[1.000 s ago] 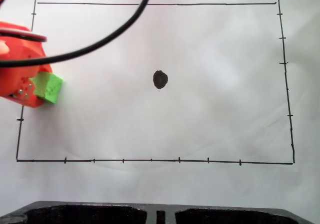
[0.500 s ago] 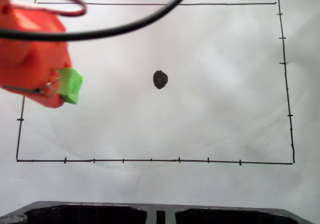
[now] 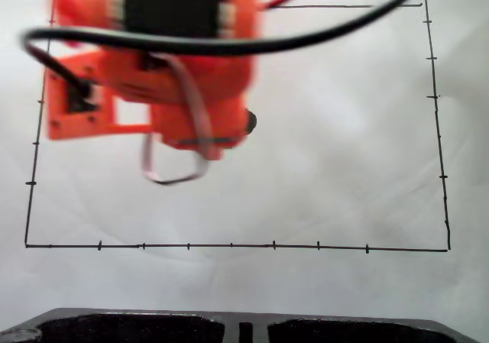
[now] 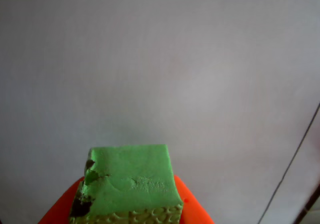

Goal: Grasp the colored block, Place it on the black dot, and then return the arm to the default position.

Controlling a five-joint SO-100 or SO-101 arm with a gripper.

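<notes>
Gripper fingers (image 4: 130, 216) are seemingly pinched on the colored block (image 4: 131, 184); placement on the black dot (image 3: 251, 121) is left.

A white table (image 3: 344, 167) bears ruled border lines (image 3: 229, 246) and the half-hidden black dot (image 3: 251, 120).

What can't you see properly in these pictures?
- Black dot: in the fixed view the blurred orange arm covers about half of it.
- Green block: its underside is cut off by the wrist view's bottom edge.
- The fingers: only orange slivers beside the block in the wrist view, so their grip can't be judged.
</notes>
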